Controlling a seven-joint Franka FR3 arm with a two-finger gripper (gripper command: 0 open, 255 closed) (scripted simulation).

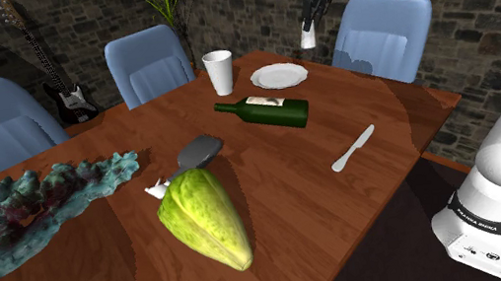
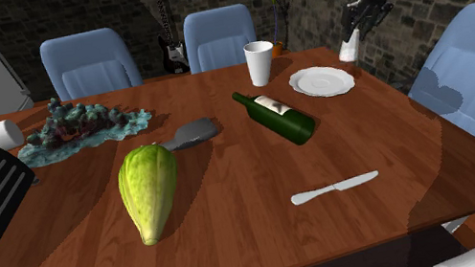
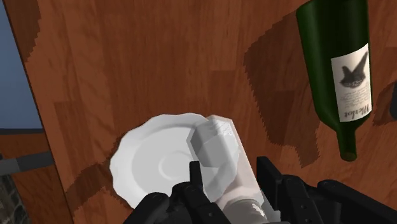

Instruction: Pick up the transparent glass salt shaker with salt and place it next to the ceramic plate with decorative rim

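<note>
Shoulder view: the pincer hangs in the air above the far side of the wooden bench, closed on the salt shaker – a small pale thing with its base pointing downward below the fingers. The shaker is lifted clear of the bench, above and toward this view's right of the white plate, in front of a blue chair. A white cup stands on this view's left of the plate. A dark green bottle lies on its side nearer the camera. A pale knife lies near the bench's right edge. A large yellow-green leafy vegetable lies in the foreground, with a small grey object just beyond it.

Second exterior view: the pincer comes down from the upper right, gripping the shaker, which hangs above the bench's far corner, just to this view's right of the plate and not resting on the wood. The cup stands left of the plate. The bottle lies between the plate and the vegetable. The knife lies well apart, nearer the camera.

Wrist view: the two black fingers clasp the shaker from both sides – it looks translucent white, its base pointing away from the pincer. Beneath it lies the plate, partly covered by the shaker. The bottle, with its pale label, lies off to one side on the wood.
</note>
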